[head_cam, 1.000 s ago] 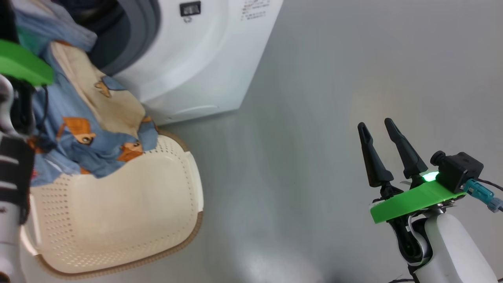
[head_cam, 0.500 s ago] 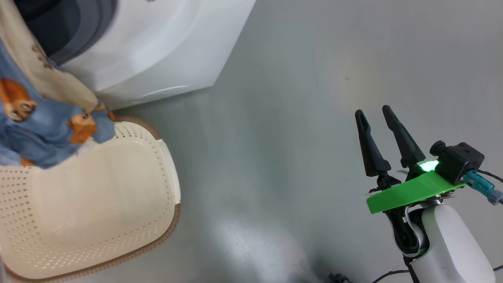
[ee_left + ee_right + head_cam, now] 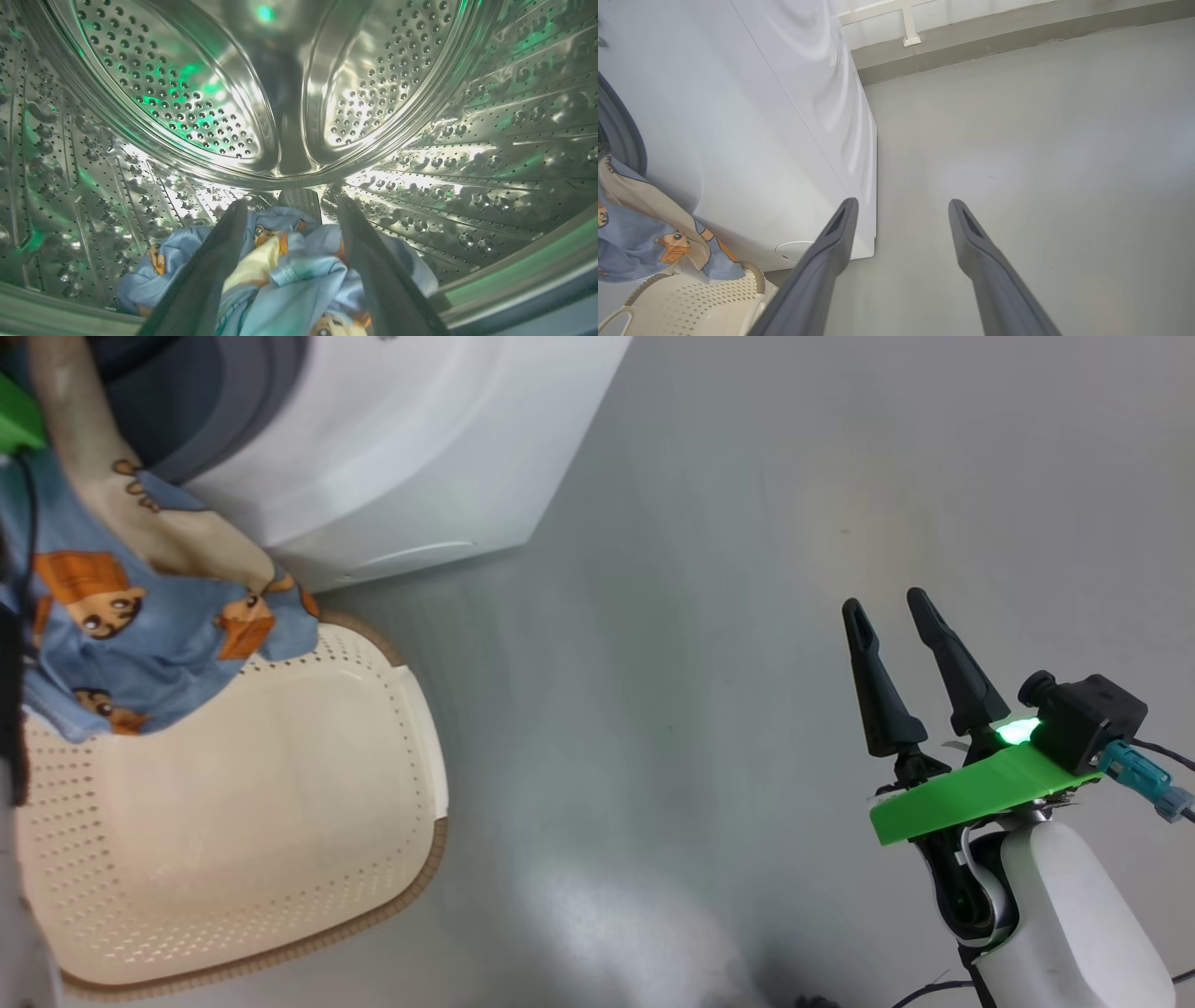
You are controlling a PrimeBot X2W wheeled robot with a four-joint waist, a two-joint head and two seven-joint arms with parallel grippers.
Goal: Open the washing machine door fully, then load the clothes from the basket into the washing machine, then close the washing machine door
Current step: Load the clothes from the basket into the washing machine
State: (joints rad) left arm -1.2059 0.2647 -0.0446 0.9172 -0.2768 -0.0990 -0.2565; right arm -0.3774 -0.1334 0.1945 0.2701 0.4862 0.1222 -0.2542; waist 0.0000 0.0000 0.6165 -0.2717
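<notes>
1. Blue clothes with orange cartoon pictures are lying low in the shiny steel drum, right between the two fingers of my left gripper.
2. Those left jaws are standing wide apart. The cloth is sitting between them, and they are not pinching it.
3. Another part of the clothes is hanging out of the mouth of the white washing machine. It is dangling over the far end of the cream basket, which is sitting on the grey floor just beside the machine. I cannot tell if the cloth is touching the basket.
4. My right gripper is waiting over the bare floor, well apart from the basket. Its jaws are open and holding nothing.
5. I think I am doing the loading step, with the clothes half in and half out.
6. Next, I am thinking of pulling my left arm out of the drum, grabbing the hanging part and pushing it all inside, so nothing is sticking out when the door is closing.
</notes>
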